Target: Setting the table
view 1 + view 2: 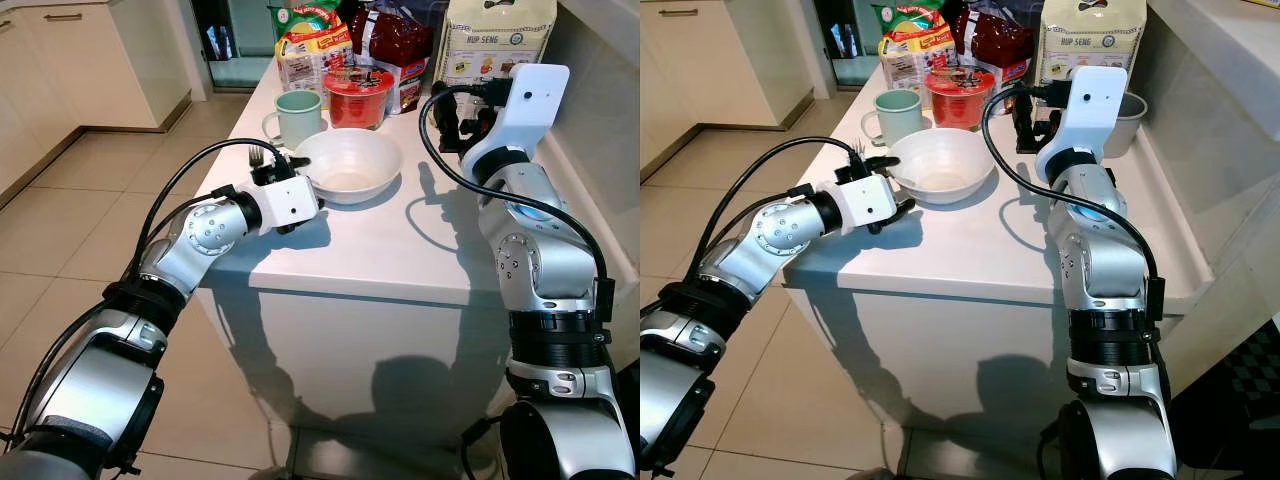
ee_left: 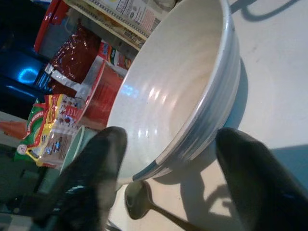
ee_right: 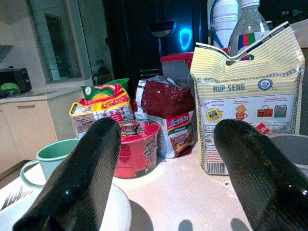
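Note:
A white bowl (image 1: 348,165) stands on the white table (image 1: 400,250). My left gripper (image 1: 305,195) is at the bowl's left side, low over the table and open. In the left wrist view one black finger (image 2: 96,168) is on each side of the bowl (image 2: 183,91), without touching it. A metal fork (image 1: 256,155) lies just left of the bowl, behind that gripper. A green mug (image 1: 296,117) and a red noodle cup (image 1: 357,97) stand behind the bowl. My right gripper (image 1: 1025,125) hangs open above the table to the bowl's right, holding nothing.
Snack bags (image 1: 312,50), a dark red packet (image 3: 166,103) and a striped cracker bag (image 1: 495,45) crowd the table's far end. A grey container (image 1: 1128,110) stands beside the right wall ledge. The table's left edge drops to tiled floor (image 1: 70,220).

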### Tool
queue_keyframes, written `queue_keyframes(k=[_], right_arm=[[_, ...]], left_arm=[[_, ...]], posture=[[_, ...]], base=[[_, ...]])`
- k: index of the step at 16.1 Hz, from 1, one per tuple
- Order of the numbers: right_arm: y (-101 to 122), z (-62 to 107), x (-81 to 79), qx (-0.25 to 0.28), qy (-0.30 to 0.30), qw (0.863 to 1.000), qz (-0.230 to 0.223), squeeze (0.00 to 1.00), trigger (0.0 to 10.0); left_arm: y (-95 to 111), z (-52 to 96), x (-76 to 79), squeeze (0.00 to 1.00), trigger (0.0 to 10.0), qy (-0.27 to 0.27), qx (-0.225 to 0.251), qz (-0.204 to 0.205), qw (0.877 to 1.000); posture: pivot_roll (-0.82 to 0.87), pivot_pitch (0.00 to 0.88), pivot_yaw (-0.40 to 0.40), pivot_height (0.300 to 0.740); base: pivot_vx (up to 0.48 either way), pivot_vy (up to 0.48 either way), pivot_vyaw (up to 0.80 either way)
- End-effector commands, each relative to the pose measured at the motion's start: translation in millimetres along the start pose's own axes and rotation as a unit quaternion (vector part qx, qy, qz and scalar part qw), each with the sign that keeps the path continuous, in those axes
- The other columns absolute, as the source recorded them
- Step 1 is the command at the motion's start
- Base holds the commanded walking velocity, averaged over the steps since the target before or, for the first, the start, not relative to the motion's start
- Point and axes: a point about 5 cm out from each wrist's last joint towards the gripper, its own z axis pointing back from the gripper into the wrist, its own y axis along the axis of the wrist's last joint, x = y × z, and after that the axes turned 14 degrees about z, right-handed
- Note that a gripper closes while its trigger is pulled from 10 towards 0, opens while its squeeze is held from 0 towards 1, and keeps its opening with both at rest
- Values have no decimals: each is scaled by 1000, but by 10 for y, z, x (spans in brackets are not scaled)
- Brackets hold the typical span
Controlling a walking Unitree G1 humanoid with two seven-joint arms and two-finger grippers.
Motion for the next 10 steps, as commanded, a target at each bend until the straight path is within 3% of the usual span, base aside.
queue_keyframes(k=[1,10], right_arm=[[31,16,-15,4,1,1000,1,0,10000],[33,14,-21,2,1,1000,-1,0,10000]], left_arm=[[24,-13,-26,0,0,-7,0,-15,1000],[19,-24,-19,0,0,-12,4,-23,1000]], posture=[[34,0,97,740],[33,0,96,740]], base=[[0,0,0],[0,0,0]])
